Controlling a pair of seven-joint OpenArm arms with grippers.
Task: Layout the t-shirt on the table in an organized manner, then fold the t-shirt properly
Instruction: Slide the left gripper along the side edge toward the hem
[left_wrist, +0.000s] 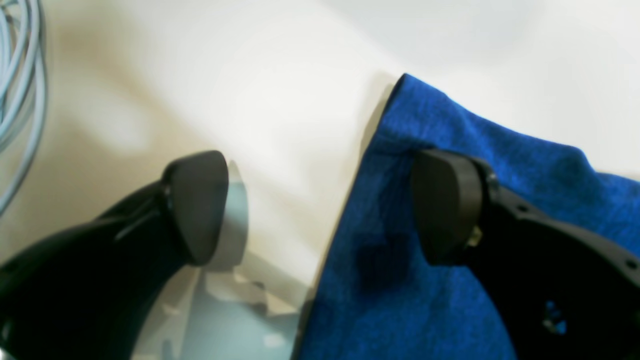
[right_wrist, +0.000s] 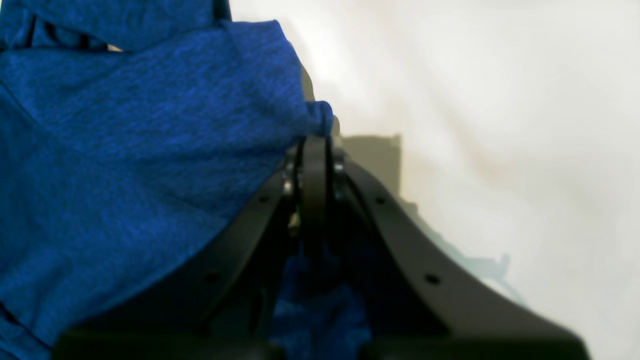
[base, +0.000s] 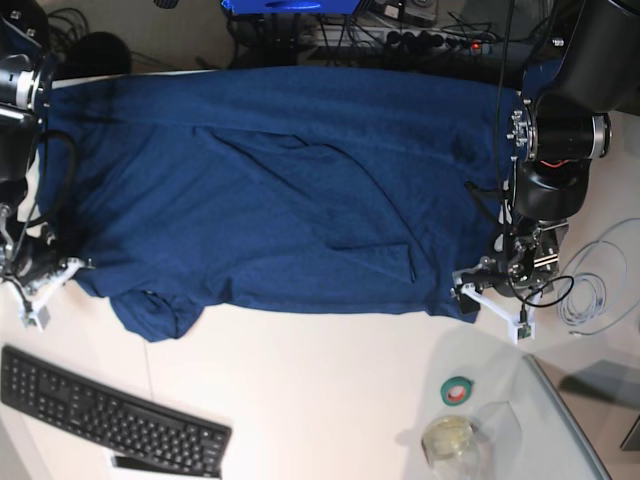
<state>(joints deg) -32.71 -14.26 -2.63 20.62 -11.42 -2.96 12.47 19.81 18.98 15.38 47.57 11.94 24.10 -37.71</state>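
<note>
The dark blue t-shirt (base: 290, 190) lies spread wide across the white table (base: 320, 380), with some creases near its middle and a sleeve bunched at the lower left. At the shirt's lower right corner my left gripper (base: 490, 285) stands open. In the left wrist view the left gripper (left_wrist: 320, 200) has one finger (left_wrist: 445, 200) over the t-shirt (left_wrist: 380, 280) and the other over bare table (left_wrist: 275, 100), holding nothing. My right gripper (base: 45, 278) is at the shirt's left edge. In the right wrist view the right gripper (right_wrist: 315, 142) is shut on a fold of the t-shirt (right_wrist: 125, 150).
A black keyboard (base: 110, 420) lies at the front left. A green tape roll (base: 458, 390) and a clear jar (base: 450, 440) sit at the front right beside a glass pane (base: 570, 420). Pale cables (base: 590, 290) coil at the right edge.
</note>
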